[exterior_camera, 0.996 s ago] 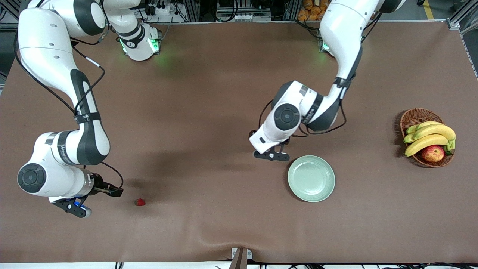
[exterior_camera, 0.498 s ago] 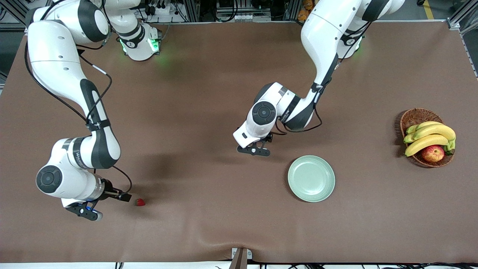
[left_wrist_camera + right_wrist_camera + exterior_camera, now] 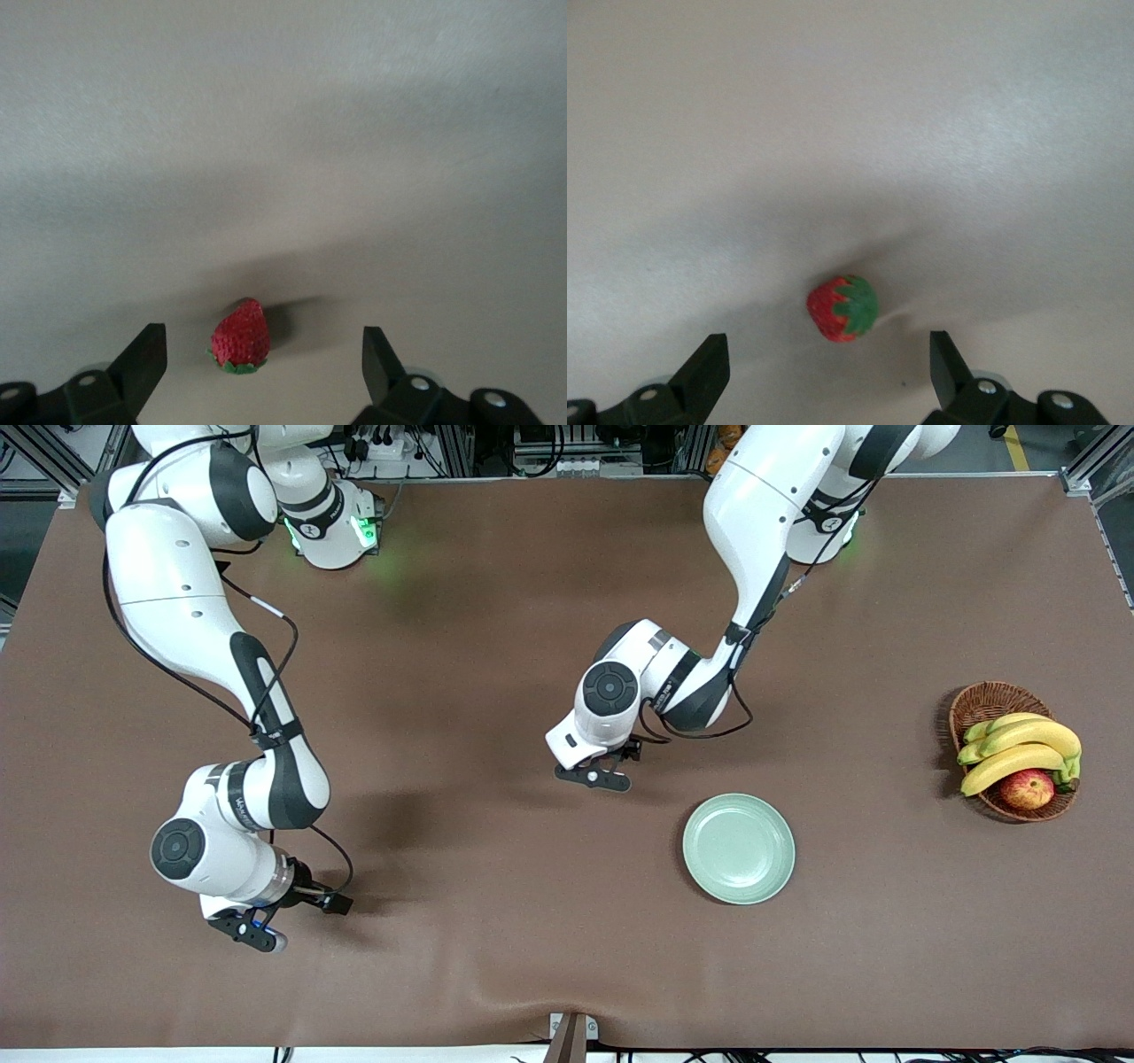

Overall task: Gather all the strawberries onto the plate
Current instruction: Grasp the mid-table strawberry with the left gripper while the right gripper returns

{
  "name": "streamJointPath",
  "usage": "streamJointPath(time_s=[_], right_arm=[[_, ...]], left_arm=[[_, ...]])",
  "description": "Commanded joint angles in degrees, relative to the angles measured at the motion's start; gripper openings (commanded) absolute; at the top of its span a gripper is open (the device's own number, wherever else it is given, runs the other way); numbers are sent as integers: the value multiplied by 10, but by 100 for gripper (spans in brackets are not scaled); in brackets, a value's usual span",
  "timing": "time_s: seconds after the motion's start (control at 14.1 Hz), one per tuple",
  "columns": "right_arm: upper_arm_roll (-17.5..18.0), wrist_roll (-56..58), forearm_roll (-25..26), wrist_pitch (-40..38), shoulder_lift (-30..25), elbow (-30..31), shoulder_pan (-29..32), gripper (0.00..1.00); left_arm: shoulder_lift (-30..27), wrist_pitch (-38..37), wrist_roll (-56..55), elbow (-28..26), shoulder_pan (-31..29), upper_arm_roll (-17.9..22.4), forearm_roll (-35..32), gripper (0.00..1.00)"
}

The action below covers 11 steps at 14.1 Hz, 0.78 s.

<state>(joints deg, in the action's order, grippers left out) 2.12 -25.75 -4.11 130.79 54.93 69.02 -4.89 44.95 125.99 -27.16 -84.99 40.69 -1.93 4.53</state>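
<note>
One strawberry (image 3: 843,307), red with a green cap, lies on the brown cloth just ahead of my right gripper (image 3: 827,347), whose fingers stand open on either side of it. In the front view this gripper (image 3: 306,908) is low near the table's front edge at the right arm's end and covers that berry. A second strawberry (image 3: 240,336) lies between the open fingers of my left gripper (image 3: 263,341). That gripper (image 3: 611,766) is mid-table, beside the pale green plate (image 3: 738,849) toward the right arm's end. The plate holds nothing.
A brown wicker basket (image 3: 983,695) with bananas (image 3: 1019,748) and an apple (image 3: 1028,788) stands at the left arm's end of the table. A ridge in the cloth runs along the front edge near a small bracket (image 3: 571,1032).
The right arm has swung toward the table's middle, and its gripper now covers the strawberry that showed in the front view. The left arm has drifted away from the plate toward the right arm's end.
</note>
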Motion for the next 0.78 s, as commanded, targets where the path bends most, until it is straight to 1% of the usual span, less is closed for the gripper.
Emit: streamJointPath(time_s=[0.0, 0.28, 0.43, 0.57, 0.71], right_arm=[[-1, -11, -12, 30, 21, -13, 1, 100], [-4, -15, -11, 30, 22, -14, 6, 100], [-4, -50, -10, 32, 23, -14, 5, 100], [-4, -79, -8, 41, 25, -14, 1, 100], [-4, -89, -7, 48, 27, -14, 1, 100]], left_arm=[[5, -1, -5, -2, 2, 6, -16, 91], [4, -7, -4, -10, 1, 7, -25, 75], [1, -12, -5, -11, -1, 7, -28, 71], [2, -20, -8, -11, 3, 7, -28, 73], [3, -20, -9, -13, 4, 7, -28, 72]])
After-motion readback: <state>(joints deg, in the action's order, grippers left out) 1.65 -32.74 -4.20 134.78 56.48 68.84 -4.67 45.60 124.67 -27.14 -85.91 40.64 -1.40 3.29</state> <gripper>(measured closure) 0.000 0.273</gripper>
